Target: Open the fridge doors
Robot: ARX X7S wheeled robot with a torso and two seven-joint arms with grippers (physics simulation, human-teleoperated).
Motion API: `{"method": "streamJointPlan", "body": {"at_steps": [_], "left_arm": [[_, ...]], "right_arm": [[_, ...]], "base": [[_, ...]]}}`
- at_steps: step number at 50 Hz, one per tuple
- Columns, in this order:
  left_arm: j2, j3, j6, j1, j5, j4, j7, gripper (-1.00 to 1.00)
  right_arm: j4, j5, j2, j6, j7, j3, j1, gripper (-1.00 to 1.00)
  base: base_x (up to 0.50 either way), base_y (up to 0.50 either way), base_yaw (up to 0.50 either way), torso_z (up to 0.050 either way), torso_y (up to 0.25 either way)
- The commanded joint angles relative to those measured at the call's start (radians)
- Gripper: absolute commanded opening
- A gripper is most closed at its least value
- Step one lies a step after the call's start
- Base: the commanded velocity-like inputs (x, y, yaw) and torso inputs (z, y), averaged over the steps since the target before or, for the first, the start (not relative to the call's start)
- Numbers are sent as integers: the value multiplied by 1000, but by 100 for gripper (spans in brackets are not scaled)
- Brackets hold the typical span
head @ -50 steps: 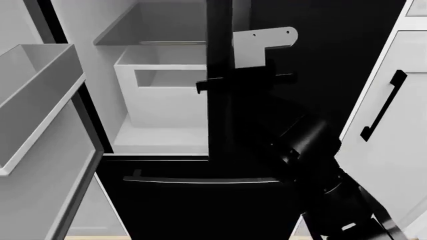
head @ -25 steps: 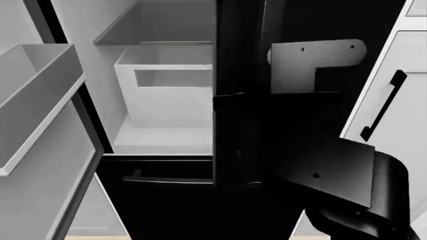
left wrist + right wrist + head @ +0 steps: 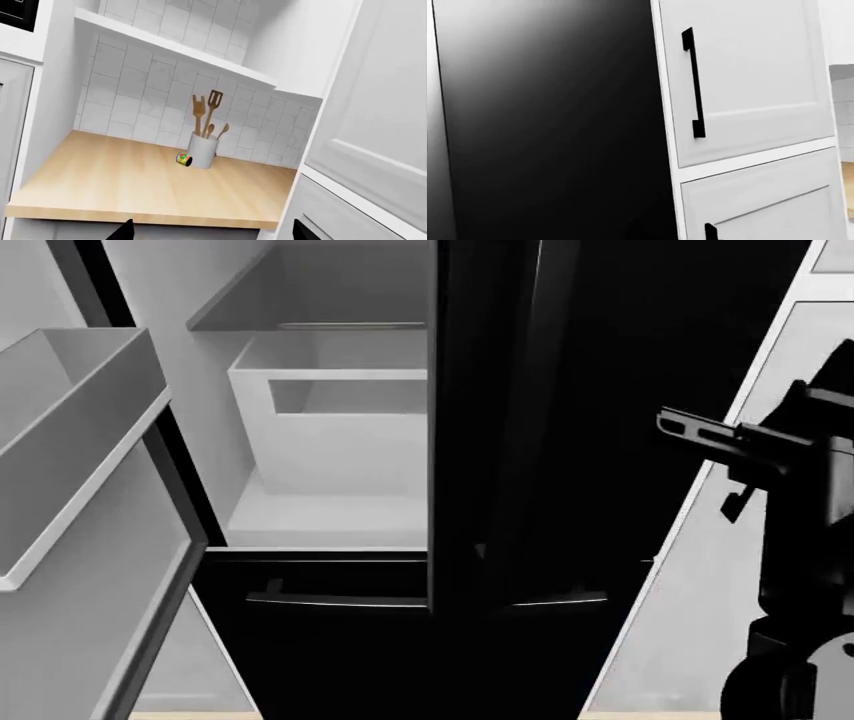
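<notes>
Head view shows my right gripper [image 3: 714, 435] close beside the tall glossy black right fridge door [image 3: 601, 420], jaw state unreadable. If I reach blind for its handle, I risk bumping the door shut.

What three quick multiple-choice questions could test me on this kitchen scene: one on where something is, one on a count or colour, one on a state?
1. Where does the white utensil crock stand?
A. on the wooden countertop
B. on the upper shelf
C. inside the fridge

2. What colour is the cabinet door handle?
A. white
B. black
C. wood

3. How do the fridge doors stand?
A. both shut
B. both wide open
C. left fridge door swung open, right fridge door not swung wide

Answers: 1 A, the crock sits on the countertop beside a small can. 2 B, a black bar on a white panel. 3 C, the left door's grey bins face us; the right's black front still faces out.
</notes>
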Motion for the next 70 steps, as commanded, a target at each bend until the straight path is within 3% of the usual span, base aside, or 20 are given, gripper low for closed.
{"method": "streamJointPlan", "body": {"at_steps": [1,8,9,24,32,36,43,53,60,65,70], "left_arm": [[-3,-14,-11,3,-11,5,-5,100],[-2,-14,-3,9,-11,1,-4,100],[0,-13,-3,7,-13,1,-6,100],[1,-31,-1,26,-9,0,2,100],[-1,-24,2,22,-18,-4,-9,100],[-4,-22,0,17,-27,-3,-18,100],[-2,-24,0,19,-33,-1,-21,100],[0,-42,3,37,-25,-2,-8,100],[2,-53,-2,42,-28,1,-9,100],[3,-54,-1,45,-30,3,-10,100],[3,-69,2,58,-21,-1,2,100]], "right_arm": [[-65,93,21,36,47,126,-15,-100],[-69,96,54,-24,47,62,-2,-100],[-71,97,60,-33,47,56,-2,100],[-73,96,86,-120,47,-98,36,100],[-74,99,175,-278,47,-287,127,100],[-74,107,275,-419,47,-387,183,100],[-74,102,388,-646,47,-647,347,100],[-74,87,286,-619,47,-719,384,100],[-74,84,68,-391,47,-590,270,100],[-73,88,-27,-307,47,-569,259,100],[-49,85,-191,-199,47,-601,255,100]], "base": [[0,0,0,0,0],[0,0,0,0,0],[0,0,0,0,0],[0,0,0,0,0],[0,0,0,0,0],[0,0,0,0,0],[0,0,0,0,0],[0,0,0,0,0],[0,0,0,0,0],[0,0,0,0,0],[0,0,0,0,0]]}}
